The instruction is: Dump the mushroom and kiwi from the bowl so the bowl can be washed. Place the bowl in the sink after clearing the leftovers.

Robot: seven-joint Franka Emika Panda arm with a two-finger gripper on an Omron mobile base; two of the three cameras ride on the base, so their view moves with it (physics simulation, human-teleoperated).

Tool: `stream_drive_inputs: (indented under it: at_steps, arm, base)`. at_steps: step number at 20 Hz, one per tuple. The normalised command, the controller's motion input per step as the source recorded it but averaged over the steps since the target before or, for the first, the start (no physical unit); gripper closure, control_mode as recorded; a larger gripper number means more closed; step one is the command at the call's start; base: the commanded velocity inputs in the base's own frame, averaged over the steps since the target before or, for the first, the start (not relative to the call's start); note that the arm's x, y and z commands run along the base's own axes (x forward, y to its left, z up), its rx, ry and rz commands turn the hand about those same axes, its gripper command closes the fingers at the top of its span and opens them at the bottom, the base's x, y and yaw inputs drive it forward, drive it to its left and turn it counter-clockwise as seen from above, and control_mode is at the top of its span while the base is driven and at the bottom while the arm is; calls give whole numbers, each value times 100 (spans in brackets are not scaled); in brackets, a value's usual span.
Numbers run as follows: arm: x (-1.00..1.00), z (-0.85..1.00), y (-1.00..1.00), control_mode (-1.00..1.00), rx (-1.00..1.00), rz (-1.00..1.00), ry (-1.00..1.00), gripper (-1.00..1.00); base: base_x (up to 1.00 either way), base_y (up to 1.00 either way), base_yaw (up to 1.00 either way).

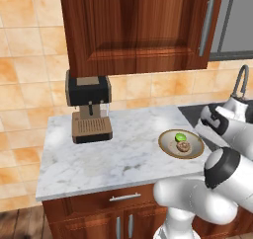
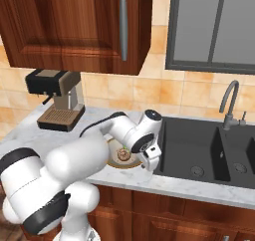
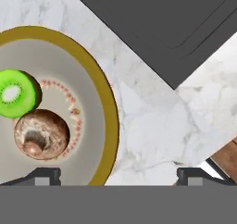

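The bowl [image 3: 110, 121] is wide and shallow with a golden-brown rim, and it rests on the marble counter [image 1: 118, 156] next to the sink [image 2: 199, 140]. Inside it lie the green kiwi [image 3: 16, 93] and, touching it, the brown mushroom [image 3: 41, 134]. From the left base view the bowl [image 1: 170, 146] carries the kiwi [image 1: 180, 136] behind the mushroom [image 1: 183, 146]. My gripper [image 3: 118, 174] hangs open just above the bowl's sink-side rim, one fingertip [image 3: 44, 174] over the bowl's inside, the other over bare marble. My arm hides part of the bowl [image 2: 118, 158] under the gripper [image 2: 148, 164].
A black and tan coffee machine [image 1: 90, 109] stands at the back left of the counter. A grey tap [image 2: 229, 103] rises behind the dark basins. Dark wood wall cabinets [image 1: 138, 25] hang overhead, and the sink's corner [image 3: 162, 28] lies close beyond the bowl.
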Motion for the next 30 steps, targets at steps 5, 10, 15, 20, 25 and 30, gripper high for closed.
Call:
stream_drive_inputs:
  at_steps: [5, 10, 15, 20, 25, 30]
  arm:
    - [29, -36, 0, -100, -4, 0, 0, -100]
    - [24, -35, 0, -100, -1, 0, 0, -100]
    - [10, -32, 0, -100, 2, 0, 0, -100]
    - [3, -18, 0, -100, 3, 0, 0, -100]
    - [6, -16, 0, -100, 2, 0, 0, -100]
    - [9, -1, 0, -100, 2, 0, 0, -100]
  base:
    - [0, 0, 0]
    - [0, 0, 0]
    - [0, 0, 0]
    - [0, 0, 0]
    - [0, 0, 0]
    - [0, 0, 0]
